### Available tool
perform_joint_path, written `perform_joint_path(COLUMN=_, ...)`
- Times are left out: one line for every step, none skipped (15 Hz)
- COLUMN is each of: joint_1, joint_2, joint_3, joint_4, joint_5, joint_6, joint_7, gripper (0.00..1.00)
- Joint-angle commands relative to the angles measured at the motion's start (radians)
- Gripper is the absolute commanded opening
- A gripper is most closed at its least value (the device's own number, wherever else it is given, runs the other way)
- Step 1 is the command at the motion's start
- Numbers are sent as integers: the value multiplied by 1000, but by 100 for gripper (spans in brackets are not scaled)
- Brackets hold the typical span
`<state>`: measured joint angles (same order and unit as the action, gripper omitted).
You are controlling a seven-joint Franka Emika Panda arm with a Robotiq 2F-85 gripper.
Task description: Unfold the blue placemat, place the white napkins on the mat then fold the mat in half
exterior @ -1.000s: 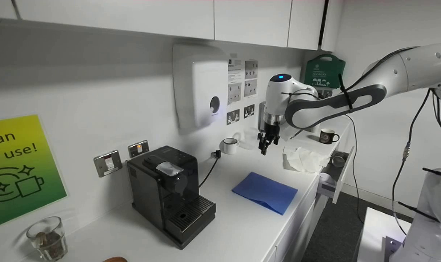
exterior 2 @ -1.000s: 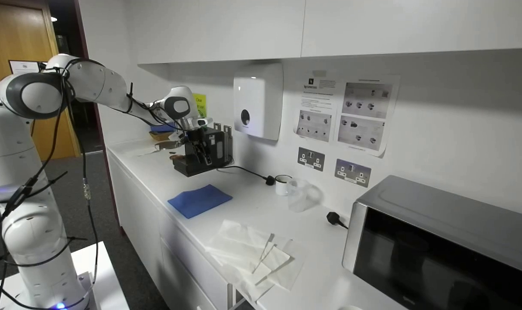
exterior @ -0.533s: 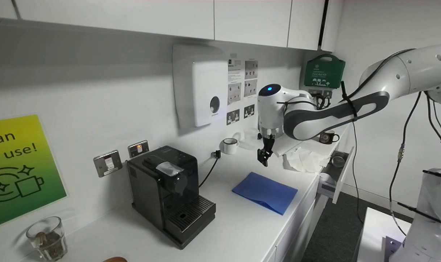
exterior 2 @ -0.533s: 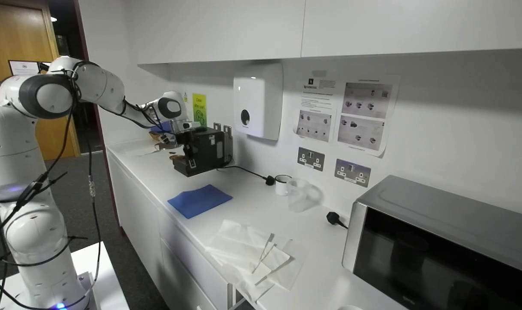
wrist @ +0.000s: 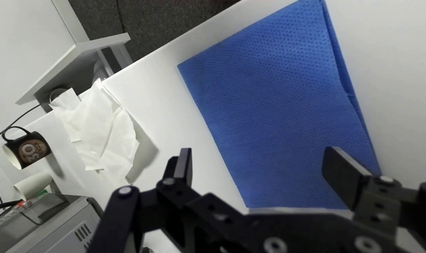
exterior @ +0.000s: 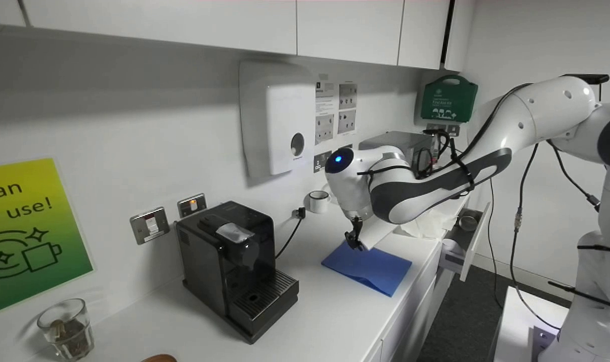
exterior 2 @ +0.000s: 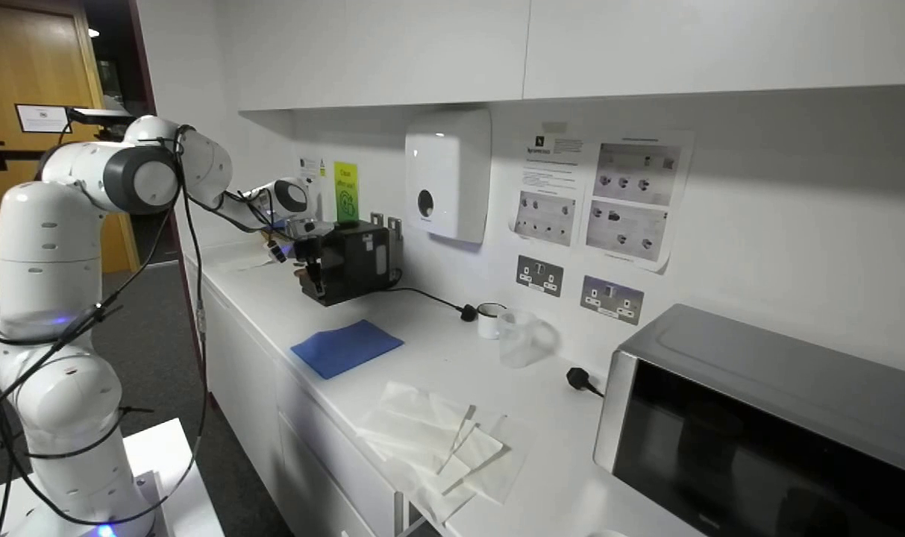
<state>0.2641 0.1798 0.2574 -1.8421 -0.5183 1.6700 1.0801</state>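
Nearest, low in the wrist view, the gripper (wrist: 260,163) has its two fingers spread wide and holds nothing; it hangs over the blue mat (wrist: 269,105) and seems not to touch it; the job now, I think, is to open the mat up; next the gripper should go down to the loose edge, pinch only the top layer and flip it over; if it pinches both layers, the whole mat may come up. The mat takes up the middle and upper right of that view, flat on the white counter (wrist: 153,95); it is plain blue with tiny dots on it; it looks folded, as two layers show along its right edge, with a small gap and a bump. Farther off, at the left, the white napkins (wrist: 100,130) lie in a messy heap, apart from the mat, beside an open drawer (wrist: 72,65); a black mug (wrist: 30,151) is at the far left.
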Motion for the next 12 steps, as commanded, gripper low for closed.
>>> perform_joint_path(joint_1=38, joint_2=104, joint_3=-37, joint_4=112, joint_5=-55, joint_6=-70, joint_7=13, gripper=100)
perform_joint_path(joint_1=45, joint_2=127, joint_3=-46, joint_4=133, joint_5=-62, joint_6=-78, joint_7=8, gripper=100)
perform_joint_path(joint_1=53, joint_2=152, joint_3=-54, joint_4=156, joint_5=-69, joint_6=-86, joint_7=2, gripper=100)
perform_joint_path(joint_1=59, joint_2=172, joint_3=-60, joint_4=174, joint_5=-73, joint_6=-88, joint_7=-14, gripper=100)
perform_joint_path(joint_1=64, joint_2=183, joint_3=-63, joint_4=180, joint_5=-84, joint_6=-78, joint_7=-57, gripper=100)
perform_joint_path(joint_1=70, joint_2=192, joint_3=-66, joint_4=185, joint_5=-102, joint_6=-75, joint_7=-100, gripper=100)
perform_joint_path(joint_1=74, joint_2=195, joint_3=-65, joint_4=184, joint_5=-115, joint_6=-64, joint_7=-155, gripper=100)
perform_joint_path(joint_1=78, joint_2=197, joint_3=-64, joint_4=182, joint_5=-130, joint_6=-61, joint_7=-211, gripper=100)
perform_joint_path(joint_1=82, joint_2=197, joint_3=-64, joint_4=176, joint_5=-143, joint_6=-55, joint_7=-258, gripper=100)
perform_joint_path(joint_1=85, joint_2=195, joint_3=-65, joint_4=170, joint_5=-157, joint_6=-57, joint_7=-306, gripper=100)
perform_joint_path(joint_1=86, joint_2=192, joint_3=-65, joint_4=162, joint_5=-163, joint_6=-49, joint_7=-342, gripper=100)
perform_joint_path(joint_1=87, joint_2=181, joint_3=-63, joint_4=147, joint_5=-165, joint_6=-37, joint_7=-372, gripper=100)
